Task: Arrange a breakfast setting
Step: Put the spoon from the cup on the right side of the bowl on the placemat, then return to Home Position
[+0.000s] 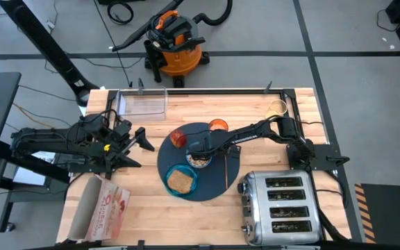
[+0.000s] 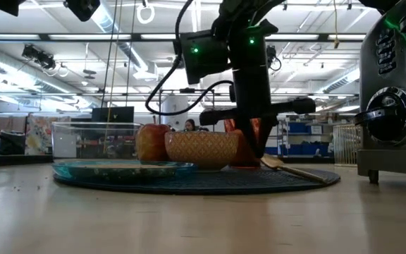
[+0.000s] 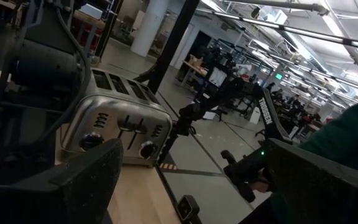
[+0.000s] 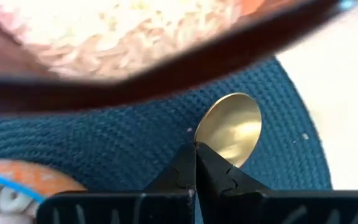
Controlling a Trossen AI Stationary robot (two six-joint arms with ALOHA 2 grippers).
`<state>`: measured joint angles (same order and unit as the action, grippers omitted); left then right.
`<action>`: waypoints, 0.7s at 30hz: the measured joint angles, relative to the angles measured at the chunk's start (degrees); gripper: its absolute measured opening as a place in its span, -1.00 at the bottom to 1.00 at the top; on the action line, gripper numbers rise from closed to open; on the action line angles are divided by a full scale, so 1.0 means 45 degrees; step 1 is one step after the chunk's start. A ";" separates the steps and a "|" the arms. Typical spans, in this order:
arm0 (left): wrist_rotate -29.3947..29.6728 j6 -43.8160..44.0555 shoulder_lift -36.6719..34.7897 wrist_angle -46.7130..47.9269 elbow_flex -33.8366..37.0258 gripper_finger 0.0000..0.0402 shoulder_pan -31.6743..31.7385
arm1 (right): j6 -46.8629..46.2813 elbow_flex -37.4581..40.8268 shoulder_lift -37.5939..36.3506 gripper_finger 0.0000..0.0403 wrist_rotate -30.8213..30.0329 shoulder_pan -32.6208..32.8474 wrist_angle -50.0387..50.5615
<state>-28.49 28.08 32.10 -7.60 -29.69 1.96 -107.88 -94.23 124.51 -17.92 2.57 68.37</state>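
Note:
The round dark blue-grey mat (image 1: 217,184) lies at the table's middle. On it are the teal plate (image 1: 171,187) with the toast slice (image 1: 180,180), the red-orange fruit (image 1: 178,137), the translucent orange cup (image 1: 218,126) and the small bowl (image 1: 200,160), which holds cereal. My right gripper (image 4: 196,149) reaches in from the right and is shut at the gold spoon (image 4: 230,127), just right of the bowl (image 2: 192,149). My left gripper (image 1: 142,139) is open and empty, left of the mat. My right gripper comes from above, pointing down, its shut fingertips (image 4: 211,163) at the narrow end of the spoon's bowl (image 4: 205,142). The fingers hide the handle's start. In the low view the spoon's handle (image 2: 302,172) lies on the mat.
The chrome toaster (image 1: 280,203) stands at the near right. The pink cereal box (image 1: 103,207) lies at the near left. A clear container (image 1: 143,104) sits at the far edge. An orange shop vacuum (image 1: 176,45) stands on the floor beyond the table.

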 joint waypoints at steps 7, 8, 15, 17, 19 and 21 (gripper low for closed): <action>0.0307 -0.0058 0.0000 0.0000 0.0000 0.97 0.0000 | 0.0787 0.0003 0.0000 -0.85 -0.0025 0.0000 0.0139; 0.0333 -0.0058 0.0000 0.0000 0.0000 0.97 0.0013 | 0.0856 -0.0005 0.0000 -0.80 -0.0022 0.0002 0.0150; 0.0591 -0.0155 0.0005 0.0223 0.0000 0.97 0.0053 | 0.1425 -0.0706 0.0005 -0.51 0.0259 0.0213 0.0795; 0.0765 -0.0155 0.0005 0.0369 0.0000 0.97 0.0053 | 0.1356 -0.1208 -0.0028 -0.49 0.0210 0.0307 0.1468; 0.0952 -0.0151 0.0005 0.0377 0.0000 0.97 0.0053 | 0.1436 -0.1816 -0.0071 -0.49 -0.0153 0.0471 0.2141; 0.1267 -0.0155 0.0005 0.0355 0.0000 0.97 0.0049 | 0.1740 -0.2477 -0.0182 -0.49 -0.0683 0.0685 0.2732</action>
<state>-22.79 27.38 32.12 -6.00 -29.69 2.17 -100.05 -105.37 123.69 -21.00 5.65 80.67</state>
